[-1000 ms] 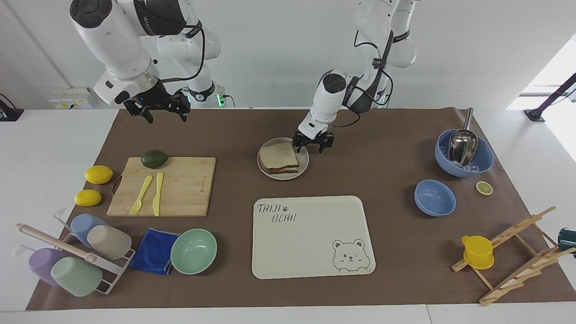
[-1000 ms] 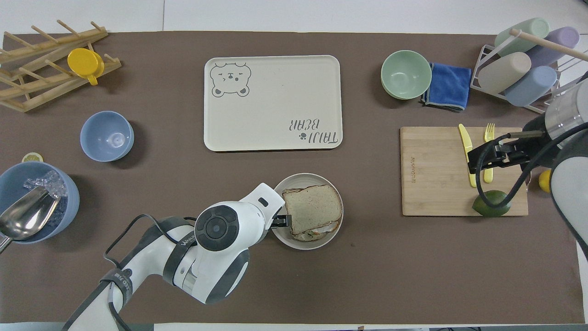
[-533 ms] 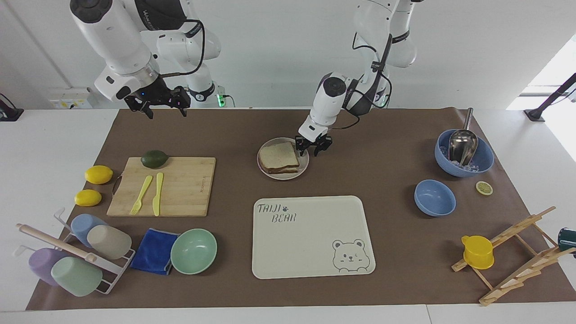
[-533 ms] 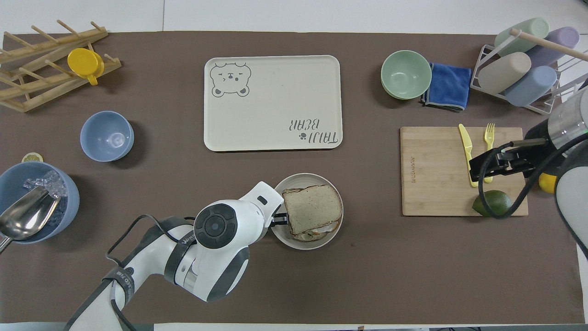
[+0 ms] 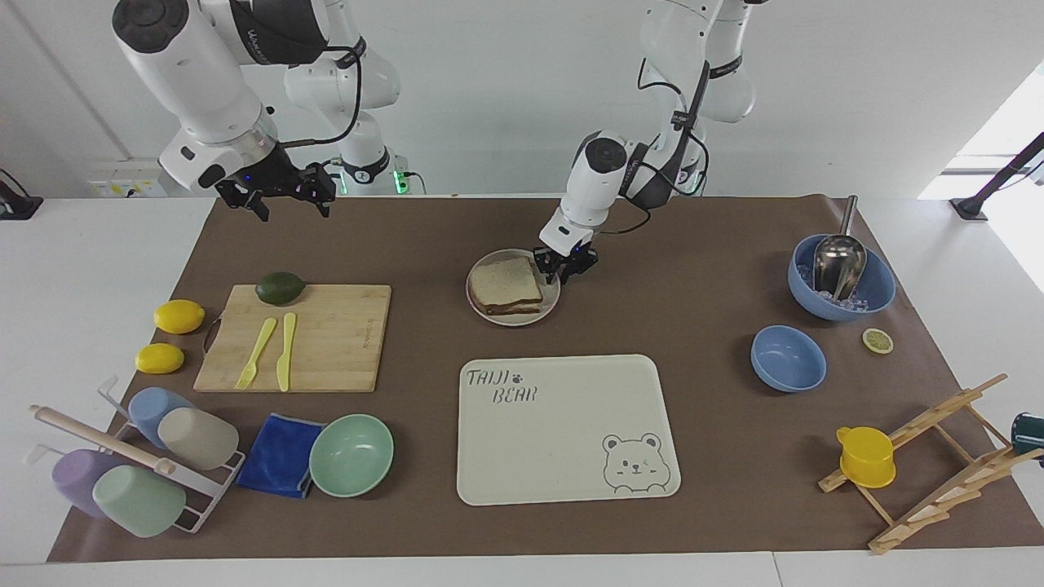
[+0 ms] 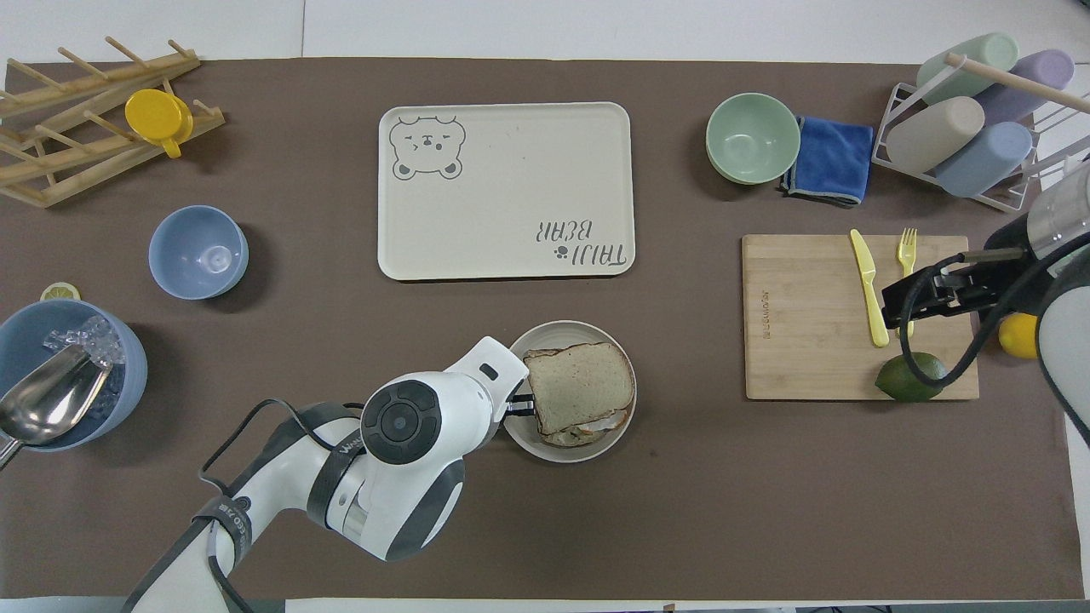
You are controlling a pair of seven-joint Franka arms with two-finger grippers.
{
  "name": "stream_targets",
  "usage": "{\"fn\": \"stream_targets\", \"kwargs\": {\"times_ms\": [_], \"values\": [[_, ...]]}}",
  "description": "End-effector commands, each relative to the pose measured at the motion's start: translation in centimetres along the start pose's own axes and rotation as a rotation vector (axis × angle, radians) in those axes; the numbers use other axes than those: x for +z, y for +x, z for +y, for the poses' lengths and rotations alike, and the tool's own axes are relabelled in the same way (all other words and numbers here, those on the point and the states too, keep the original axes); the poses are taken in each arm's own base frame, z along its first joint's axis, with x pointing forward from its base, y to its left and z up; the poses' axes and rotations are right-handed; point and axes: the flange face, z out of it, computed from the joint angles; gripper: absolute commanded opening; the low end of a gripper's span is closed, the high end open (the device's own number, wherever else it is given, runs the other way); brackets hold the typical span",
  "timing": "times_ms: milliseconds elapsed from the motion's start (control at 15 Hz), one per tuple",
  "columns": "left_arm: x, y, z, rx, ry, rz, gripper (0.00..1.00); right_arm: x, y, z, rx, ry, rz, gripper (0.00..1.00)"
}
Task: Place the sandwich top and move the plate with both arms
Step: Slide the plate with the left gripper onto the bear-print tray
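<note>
- The sandwich top is laid flat on the rest of the sandwich, and the sandwich is on the plate.
- The plate is found near the middle of the table, closer to the robots' edge than the big bear tray.
- The left gripper is brought down low at the plate's rim, on the side toward the left arm's end of the table.
- The left gripper's fingers are seen a little apart, with the plate's rim at them; it cannot be told if the rim is squeezed.
- In the overhead view most of the left gripper is hidden under the white arm.
- The right gripper is held up in the air over the cutting board, toward the right arm's end of the table.
- The right gripper's fingers are spread open and nothing is held in them.
- A wooden cutting board is laid toward the right arm's end of the table, with a yellow fork, a yellow knife and an avocado on it.
- A mint green bowl is set beside a blue cloth, near the table edge farthest from the robots.
</note>
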Motion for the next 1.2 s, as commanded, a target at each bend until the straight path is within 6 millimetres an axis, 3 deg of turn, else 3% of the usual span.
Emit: {"fn": "stream_targets", "kwargs": {"times_ms": [0,200,467,600,800,1000,1133], "values": [[0.1,0.1,0.3,-0.002,-0.015,0.006,0.00,-0.4,0.1,0.3,-0.028,-0.009,0.015,1.00],[-0.2,0.7,0.2,-0.007,-0.020,0.013,0.00,-0.3,0.0,2.3,-0.004,0.002,0.013,1.00],[-1.4,2.6,-0.2,-0.047,-0.033,0.006,0.00,-0.3,-0.1,3.0,0.015,0.003,0.015,1.00],[-3.9,3.4,0.4,-0.064,-0.049,-0.019,0.00,-0.5,0.0,3.0,0.019,0.005,0.027,1.00],[-8.7,6.2,0.2,-0.078,-0.090,-0.093,0.00,-0.6,0.3,3.1,0.025,0.006,0.046,1.00],[-12.9,10.2,-1.1,-0.120,-0.132,-0.098,0.00,-0.6,0.3,3.6,0.037,0.008,0.046,1.00],[-14.2,13.2,-2.2,-0.171,-0.171,-0.090,0.00,-0.7,0.2,3.8,0.040,0.010,0.048,1.00]]}}
